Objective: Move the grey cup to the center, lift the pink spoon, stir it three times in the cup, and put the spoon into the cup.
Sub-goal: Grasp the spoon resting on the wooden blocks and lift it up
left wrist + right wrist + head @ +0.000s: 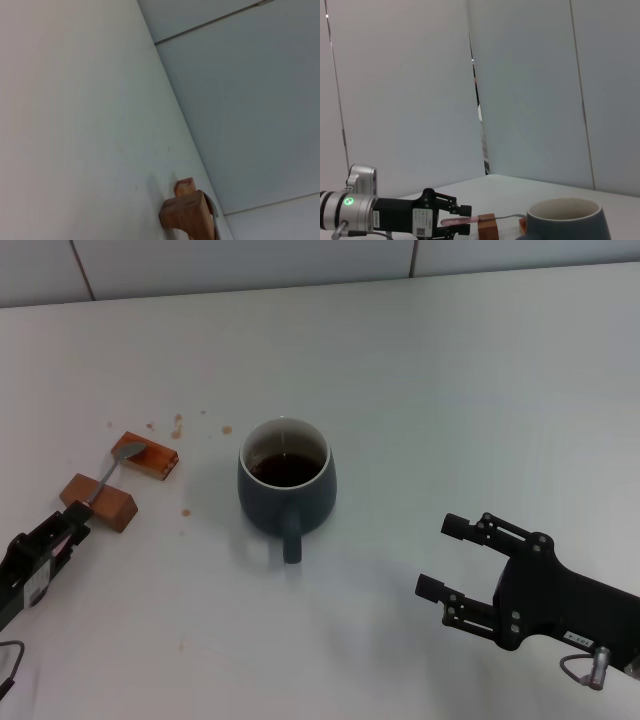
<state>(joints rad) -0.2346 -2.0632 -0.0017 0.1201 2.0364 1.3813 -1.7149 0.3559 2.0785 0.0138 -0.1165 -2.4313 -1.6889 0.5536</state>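
Observation:
The grey cup (285, 480) stands mid-table with dark liquid inside and its handle toward me; it also shows in the right wrist view (567, 220). The pink spoon (112, 468) lies across two brown blocks, its silver bowl on the far block. Its pink handle (454, 221) sticks out toward my left gripper (72, 525). In the right wrist view the left gripper (464, 220) has a finger on each side of the handle, with gaps. My right gripper (443, 557) is open and empty, right of the cup and nearer to me.
Two brown blocks (152, 456) (98, 502) sit left of the cup; the near one shows at the bottom of the left wrist view (186, 216). Brown droplets (178, 423) dot the table behind them. A wall runs along the table's far edge.

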